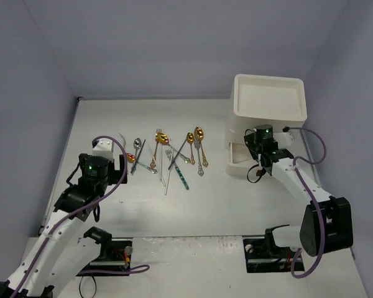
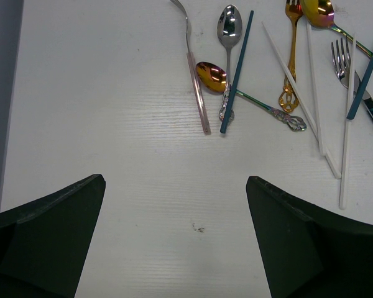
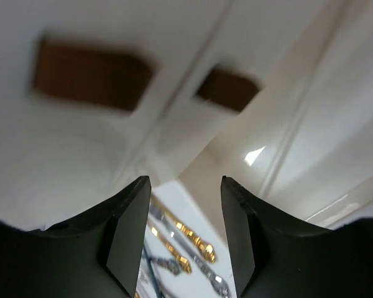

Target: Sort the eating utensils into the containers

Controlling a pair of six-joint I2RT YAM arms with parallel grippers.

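Note:
The eating utensils [image 1: 168, 156], several gold and silver spoons and forks with some thin sticks, lie spread on the white table. The cream-white drawer cabinet [image 1: 268, 102] stands at the right. My left gripper [image 1: 117, 172] is open and empty over bare table just left of the utensils; ahead of it lie a silver spoon [image 2: 229, 25], a gold spoon [image 2: 211, 74] and a pink-handled fork [image 2: 196, 84]. My right gripper [image 1: 252, 149] is open and empty, close against the cabinet front. Two blurred brown drawer handles [image 3: 93, 74] show above it; gold utensils [image 3: 186, 239] show between its fingers.
Grey walls close the table on the left, back and right. A teal stick [image 2: 237, 71] and white sticks [image 2: 298, 87] lie crossed among the utensils. The arm bases [image 1: 105, 251] sit at the near edge.

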